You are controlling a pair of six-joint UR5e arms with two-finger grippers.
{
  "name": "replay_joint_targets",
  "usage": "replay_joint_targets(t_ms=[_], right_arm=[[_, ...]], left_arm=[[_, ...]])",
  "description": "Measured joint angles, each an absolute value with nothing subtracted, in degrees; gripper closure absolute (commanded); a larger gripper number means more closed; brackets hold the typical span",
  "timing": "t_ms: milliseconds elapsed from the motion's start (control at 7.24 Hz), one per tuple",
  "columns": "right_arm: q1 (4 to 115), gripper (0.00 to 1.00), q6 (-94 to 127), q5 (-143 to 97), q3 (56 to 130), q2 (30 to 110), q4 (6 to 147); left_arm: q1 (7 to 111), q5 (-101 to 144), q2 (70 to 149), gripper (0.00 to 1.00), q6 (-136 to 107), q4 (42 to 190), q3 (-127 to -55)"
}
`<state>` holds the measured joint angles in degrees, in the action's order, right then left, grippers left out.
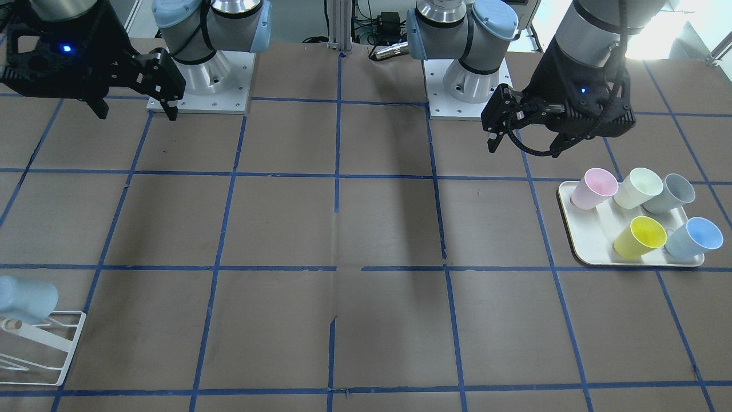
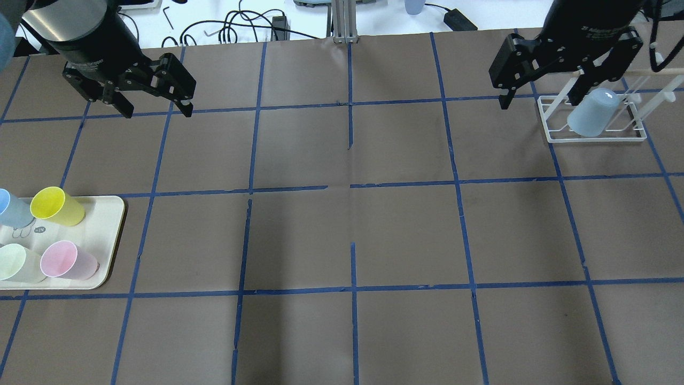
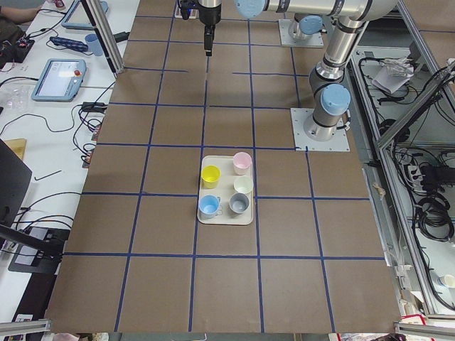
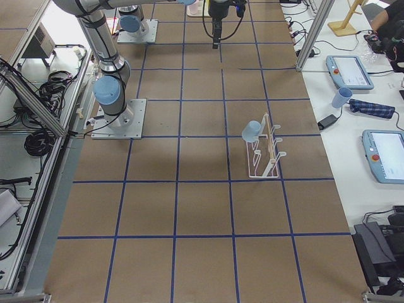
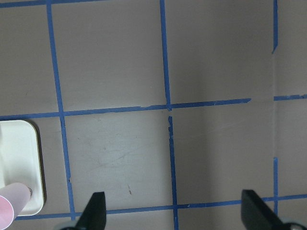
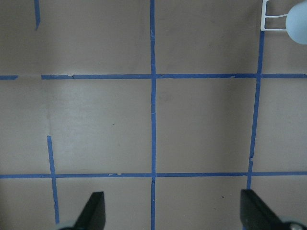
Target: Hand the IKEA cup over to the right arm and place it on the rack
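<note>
One pale blue IKEA cup [image 2: 593, 113] hangs upside down on a peg of the white wire rack [image 2: 550, 131] at the far right; it also shows in the front view [image 1: 26, 297] and the right side view [image 4: 251, 131]. My right gripper [image 2: 539, 102] is open and empty, hovering just left of the rack; its fingertips [image 6: 95, 211] are spread over bare table. A second pale blue cup [image 1: 695, 237] lies on the cream tray [image 1: 595, 252]. My left gripper [image 2: 157, 112] is open and empty, raised to the right of the tray, with fingertips [image 5: 96, 211] spread.
The tray [image 2: 109, 240] on the left side of the table also holds a yellow cup [image 2: 56, 206], a pink cup [image 2: 67, 261], a pale green cup [image 2: 16, 263] and a grey cup [image 1: 672, 193]. Both arm bases [image 1: 200, 86] stand at the robot's side of the table.
</note>
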<state>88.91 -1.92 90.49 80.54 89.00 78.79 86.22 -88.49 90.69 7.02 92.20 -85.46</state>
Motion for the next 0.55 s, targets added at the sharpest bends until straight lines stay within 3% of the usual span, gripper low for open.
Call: replay_joint_targets(t_ms=[553], right_arm=[[90.05,0.00,-2.21,90.41,80.11,87.92,81.82]], left_arm=[[86.30,-88.42,90.29,0.00,7.12,92.18,-85.83]])
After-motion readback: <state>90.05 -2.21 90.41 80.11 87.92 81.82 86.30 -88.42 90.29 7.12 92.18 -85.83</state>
